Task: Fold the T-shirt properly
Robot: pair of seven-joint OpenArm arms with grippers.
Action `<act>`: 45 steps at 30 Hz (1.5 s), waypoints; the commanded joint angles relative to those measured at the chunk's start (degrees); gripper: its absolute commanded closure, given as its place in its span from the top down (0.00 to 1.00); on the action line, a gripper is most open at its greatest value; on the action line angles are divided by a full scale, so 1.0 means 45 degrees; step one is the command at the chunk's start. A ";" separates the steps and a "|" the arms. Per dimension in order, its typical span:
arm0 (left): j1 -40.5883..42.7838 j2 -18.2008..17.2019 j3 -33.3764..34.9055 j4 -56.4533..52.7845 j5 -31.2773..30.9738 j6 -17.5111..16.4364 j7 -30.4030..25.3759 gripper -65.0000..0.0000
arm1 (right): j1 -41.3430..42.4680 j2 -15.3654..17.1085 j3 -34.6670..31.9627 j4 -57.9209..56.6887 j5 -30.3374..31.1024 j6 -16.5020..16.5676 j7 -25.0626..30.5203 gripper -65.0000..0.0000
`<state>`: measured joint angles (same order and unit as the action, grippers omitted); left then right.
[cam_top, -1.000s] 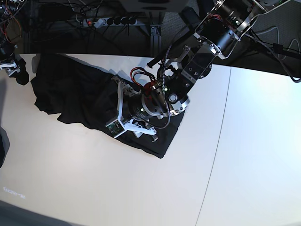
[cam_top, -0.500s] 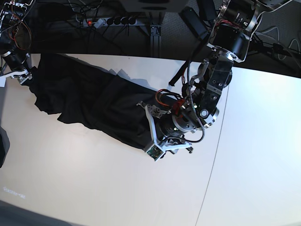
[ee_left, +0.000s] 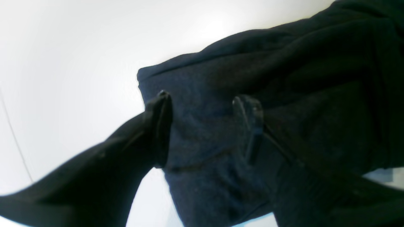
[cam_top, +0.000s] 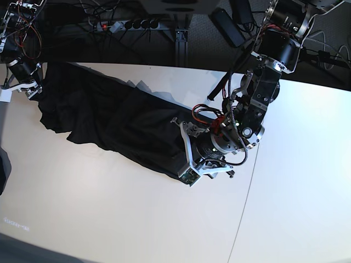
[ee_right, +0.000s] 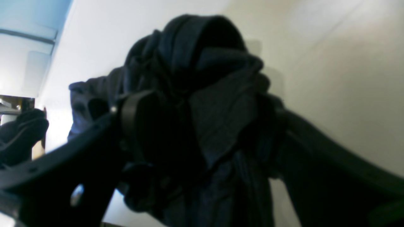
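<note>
The black T-shirt (cam_top: 148, 118) lies crumpled on the white surface (cam_top: 120, 197), from ten o'clock to the centre. Over its end near the centre, the left claw (ee_left: 202, 126) stands half open and holds nothing. At ten o'clock, the right claw (ee_right: 202, 126) is fully open, around the bunched end, without gripping it. I think the step is to take the bunched end with the right claw and pull the cloth left. For this, the right claw should go low, pinch only the edge, then pull slowly.
</note>
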<state>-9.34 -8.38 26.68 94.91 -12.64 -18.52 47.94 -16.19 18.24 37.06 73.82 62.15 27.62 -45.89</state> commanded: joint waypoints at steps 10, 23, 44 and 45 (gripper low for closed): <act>-0.0243 0.0053 -0.0029 0.0253 -0.0321 0.0170 -0.0325 0.53 | 0.0029 0.0034 -0.1336 -0.0063 -0.0690 0.0826 -0.0801 0.68; -0.0243 -0.1020 -0.0034 0.0253 -0.0287 0.0248 -0.0364 0.53 | 0.0709 0.0049 -0.1477 -0.0058 -0.1676 0.0826 0.0005 0.00; -0.0092 -0.1710 -0.1506 0.0253 -0.0675 0.0743 -0.0155 0.53 | 0.3619 0.4677 -0.1345 -0.0073 -0.3580 0.0816 0.0097 0.00; -0.0029 -0.1710 -0.1506 0.0253 -0.0675 0.0738 -0.0155 0.53 | 0.3803 0.4925 -0.1345 -0.0073 -0.3521 0.0816 0.0092 0.00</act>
<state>-8.40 -16.01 20.23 94.91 -15.49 -16.05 48.03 -0.03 38.57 30.37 72.73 45.54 28.25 -46.98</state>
